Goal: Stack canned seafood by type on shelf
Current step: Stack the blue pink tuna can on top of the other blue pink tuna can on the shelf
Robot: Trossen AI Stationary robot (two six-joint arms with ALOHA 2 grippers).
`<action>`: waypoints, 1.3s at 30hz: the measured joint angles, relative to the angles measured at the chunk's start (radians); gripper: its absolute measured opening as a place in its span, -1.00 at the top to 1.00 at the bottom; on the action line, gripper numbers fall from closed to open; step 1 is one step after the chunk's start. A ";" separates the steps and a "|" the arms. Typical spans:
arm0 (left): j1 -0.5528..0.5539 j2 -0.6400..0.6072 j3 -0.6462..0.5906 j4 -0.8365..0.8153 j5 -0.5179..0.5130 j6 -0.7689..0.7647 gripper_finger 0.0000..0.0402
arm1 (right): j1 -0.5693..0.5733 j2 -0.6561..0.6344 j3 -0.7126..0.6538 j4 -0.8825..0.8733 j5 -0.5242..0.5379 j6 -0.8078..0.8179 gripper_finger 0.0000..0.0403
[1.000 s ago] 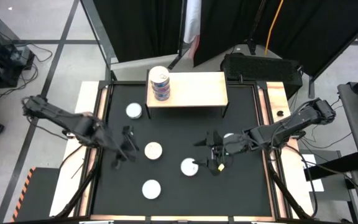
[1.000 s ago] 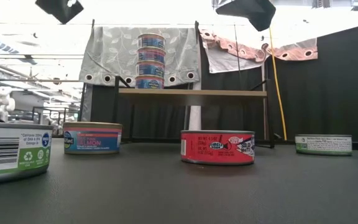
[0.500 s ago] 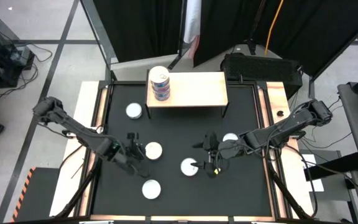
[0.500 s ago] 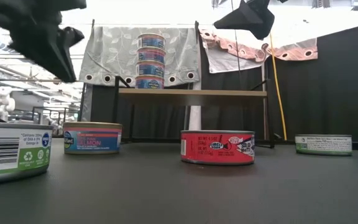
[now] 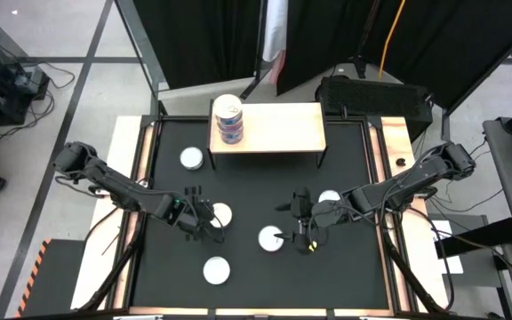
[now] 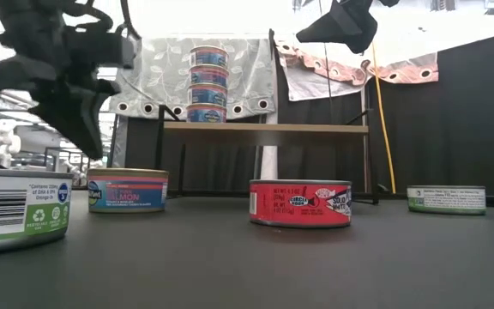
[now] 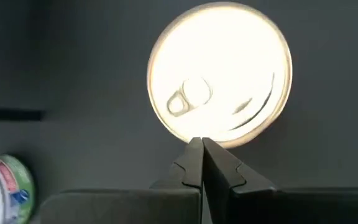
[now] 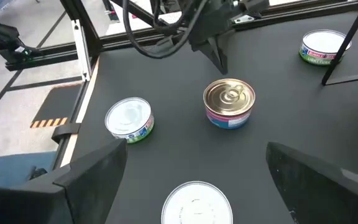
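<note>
Hovering beside the pink-banded tin point(image 8: 230, 103) in front of the shelf point(image 5: 278, 129), the left gripper point(image 7: 201, 152) has its fingers pinched fully together with nothing between them, tips just at the tin's rim. That worries me: shut like that it cannot take the tin, and coming down it would likely nudge or skate it across the mat rather than grasp it. The right gripper point(image 5: 302, 233) hangs to the right of that tin, jaws spread wide and empty, over the red tin point(image 6: 299, 203). The two arms are near each other, so a reach from either could clip the other. On the shelf's left end a stack point(image 5: 228, 122) of four tins already stands tall; I'd guess a careless placement beside it could topple it. Green tins point(image 8: 129, 119) lie scattered about the mat.
</note>
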 joint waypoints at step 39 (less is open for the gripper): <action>-0.031 0.011 -0.137 0.092 0.154 -0.126 0.98 | -0.001 0.000 0.001 -0.018 -0.003 0.026 -0.87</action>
